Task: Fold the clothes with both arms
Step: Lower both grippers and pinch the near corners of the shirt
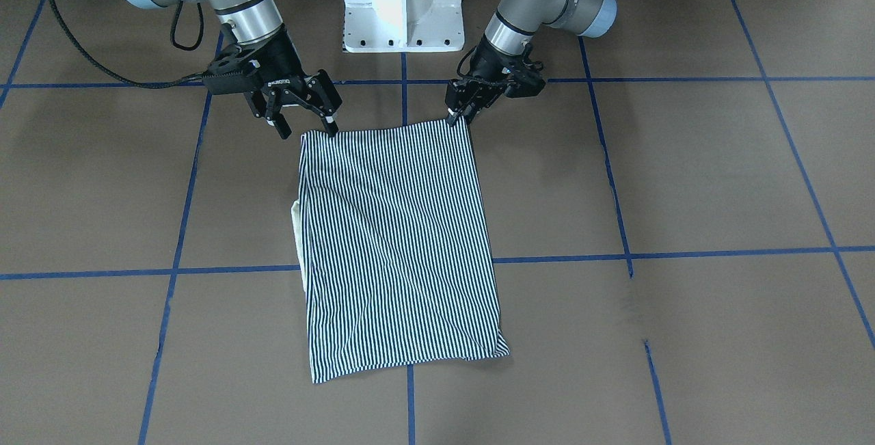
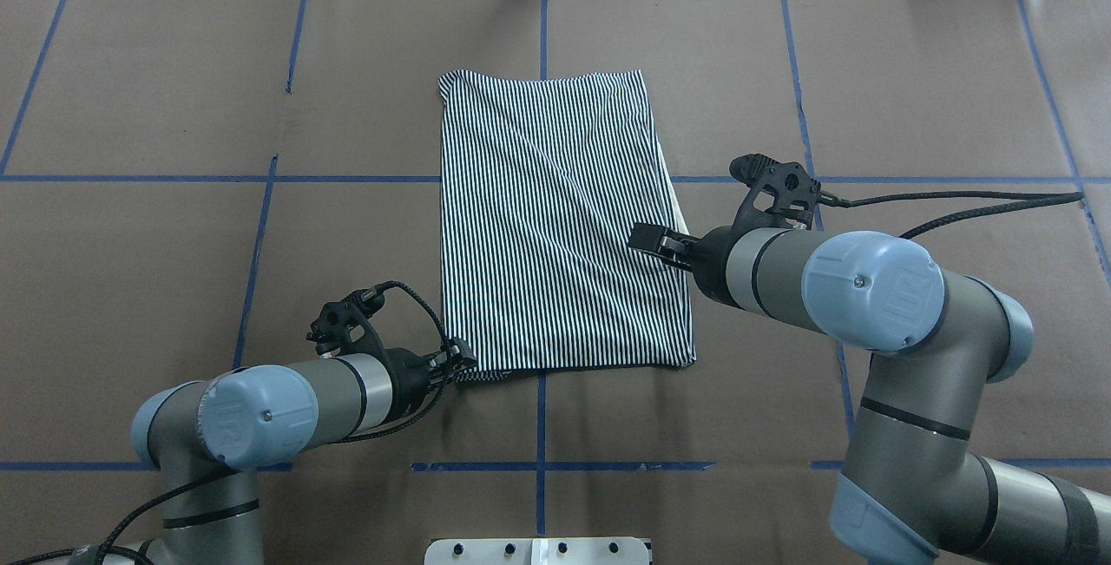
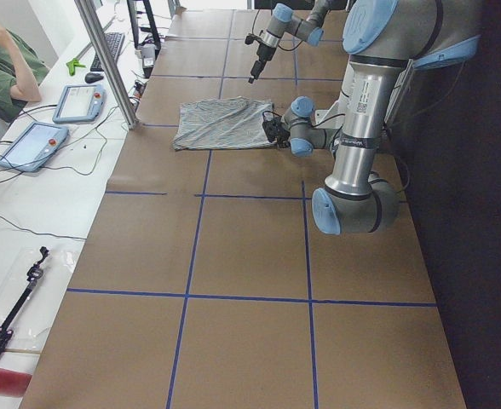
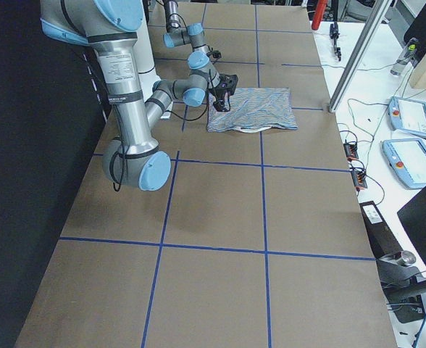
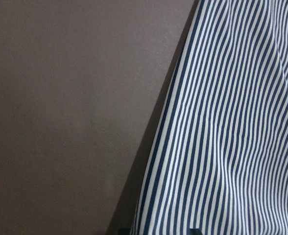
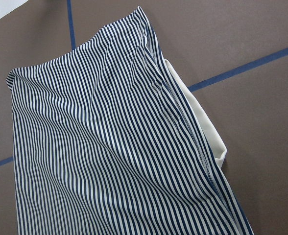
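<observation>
The striped polo shirt (image 1: pixel 400 247) lies folded into a flat rectangle on the brown table (image 1: pixel 683 178), long side running away from the robot. A strip of cream collar (image 1: pixel 296 226) pokes out of its edge on the right arm's side. My left gripper (image 1: pixel 453 117) is low at the near corner of the shirt (image 2: pixel 560 218) and closing on that corner (image 2: pixel 473 368). My right gripper (image 1: pixel 307 130) hangs open well above the shirt's edge on its own side, nothing between its fingers. The right wrist view looks down on the shirt (image 6: pixel 100 147) and collar (image 6: pixel 203 122).
The white pedestal base (image 1: pixel 403 1) stands just behind the shirt. Blue tape lines (image 1: pixel 683 251) grid the table. Beyond the far edge a side bench holds tablets (image 3: pixel 31 143), with a metal post (image 3: pixel 106 60) and a seated person (image 3: pixel 3 60).
</observation>
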Action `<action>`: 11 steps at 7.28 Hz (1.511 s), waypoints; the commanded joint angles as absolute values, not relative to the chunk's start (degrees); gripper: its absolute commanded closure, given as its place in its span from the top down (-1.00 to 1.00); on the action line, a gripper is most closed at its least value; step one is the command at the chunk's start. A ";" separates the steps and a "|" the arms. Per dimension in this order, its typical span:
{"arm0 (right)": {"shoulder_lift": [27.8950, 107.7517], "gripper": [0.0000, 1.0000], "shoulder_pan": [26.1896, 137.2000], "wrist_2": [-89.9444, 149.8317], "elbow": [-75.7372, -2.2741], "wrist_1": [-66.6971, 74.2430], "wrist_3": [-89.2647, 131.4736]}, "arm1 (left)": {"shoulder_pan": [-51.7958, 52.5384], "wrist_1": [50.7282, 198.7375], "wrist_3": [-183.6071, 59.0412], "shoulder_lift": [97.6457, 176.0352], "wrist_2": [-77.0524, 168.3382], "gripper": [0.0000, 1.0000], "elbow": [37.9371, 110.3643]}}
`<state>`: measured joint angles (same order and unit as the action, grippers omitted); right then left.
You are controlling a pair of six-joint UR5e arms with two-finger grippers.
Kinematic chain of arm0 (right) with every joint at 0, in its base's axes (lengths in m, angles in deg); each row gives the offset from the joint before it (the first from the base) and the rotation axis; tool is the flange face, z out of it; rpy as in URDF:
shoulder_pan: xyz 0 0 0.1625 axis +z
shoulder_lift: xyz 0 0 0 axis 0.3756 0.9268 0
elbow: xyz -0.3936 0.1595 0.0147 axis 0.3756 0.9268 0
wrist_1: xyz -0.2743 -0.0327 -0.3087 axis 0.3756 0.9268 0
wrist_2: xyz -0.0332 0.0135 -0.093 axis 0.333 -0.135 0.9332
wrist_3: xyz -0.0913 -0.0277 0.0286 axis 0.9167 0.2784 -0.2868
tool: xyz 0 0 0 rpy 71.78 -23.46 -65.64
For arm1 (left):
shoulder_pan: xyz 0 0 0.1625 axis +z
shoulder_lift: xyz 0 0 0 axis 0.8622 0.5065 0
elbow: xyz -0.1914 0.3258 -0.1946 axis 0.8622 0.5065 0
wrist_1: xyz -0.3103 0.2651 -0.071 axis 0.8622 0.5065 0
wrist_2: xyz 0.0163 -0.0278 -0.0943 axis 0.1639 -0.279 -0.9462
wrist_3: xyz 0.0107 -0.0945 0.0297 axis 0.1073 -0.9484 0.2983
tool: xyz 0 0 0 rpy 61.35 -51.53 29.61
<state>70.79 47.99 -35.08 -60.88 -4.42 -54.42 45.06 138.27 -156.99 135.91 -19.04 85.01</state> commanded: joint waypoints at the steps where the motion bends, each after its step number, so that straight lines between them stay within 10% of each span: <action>1: 70.88 1.00 47.99 -35.01 -60.97 -4.42 -54.42 | 45.06 138.27 -156.98 136.05 -18.96 -0.08 84.87; 2: 71.23 1.00 47.99 -35.01 -60.97 -4.42 -54.42 | 45.06 138.27 -156.89 136.14 -18.96 -0.99 84.96; 5: 71.05 0.99 46.33 -33.35 -60.71 -4.42 -54.76 | 45.06 137.56 -156.19 136.23 -18.96 -1.00 85.13; 7: 66.17 0.54 42.99 -31.76 -60.71 2.73 -67.81 | 45.06 137.56 -156.10 136.23 -18.96 -1.00 85.13; 11: 62.97 0.33 38.60 -31.67 -58.61 19.12 -78.98 | 45.06 137.48 -156.10 136.23 -18.87 -1.00 85.66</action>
